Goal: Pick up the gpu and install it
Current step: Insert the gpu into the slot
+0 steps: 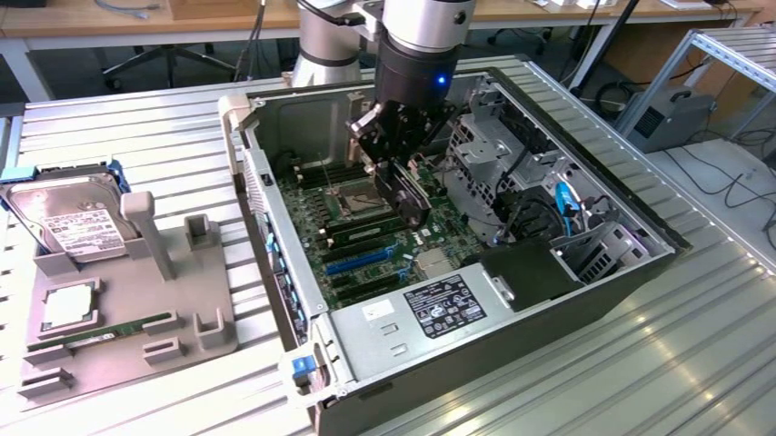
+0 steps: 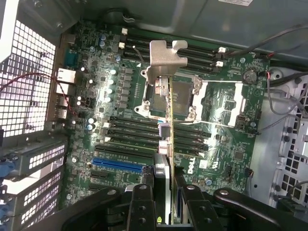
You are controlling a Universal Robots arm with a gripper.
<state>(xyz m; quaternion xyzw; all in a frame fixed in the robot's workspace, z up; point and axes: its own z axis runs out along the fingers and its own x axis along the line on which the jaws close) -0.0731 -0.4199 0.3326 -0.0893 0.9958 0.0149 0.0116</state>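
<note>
Ribbed metal tabletop (image 1: 145, 127) carries an open computer case (image 1: 582, 300) lying on its side in the exterior view, with desks and cables in the room behind. A robot arm (image 1: 419, 36) reaches down into the case from the far side. Its gripper (image 1: 394, 150) is closed on the gpu (image 1: 410, 195), which is held on edge over the middle of the green motherboard (image 1: 363, 245). I cannot tell whether the card's lower edge touches the board. Toward the near end of the case sits a power supply with a black label (image 1: 442, 307). Well apart from the case, on the exterior view's left, a grey holder (image 1: 134, 318) stands on the table. A hard drive (image 1: 73, 222) leans at its far end and a slim RAM stick (image 1: 104, 331) lies in a groove near its front.

From the wrist view, the black fingers (image 2: 139, 211) press on either side of the gpu (image 2: 163, 168), which is seen edge-on as a thin strip running away from the gripper (image 2: 168, 211). The jaws are partly closed, just wide enough for the card. The card's silver bracket (image 2: 163, 60) is at the end farthest from the fingers. Beneath the card lie the CPU socket (image 2: 185, 98) and rows of dark memory slots (image 2: 130, 127). A blue expansion slot (image 2: 118, 162) lies on the board off to one side of the card.
</note>
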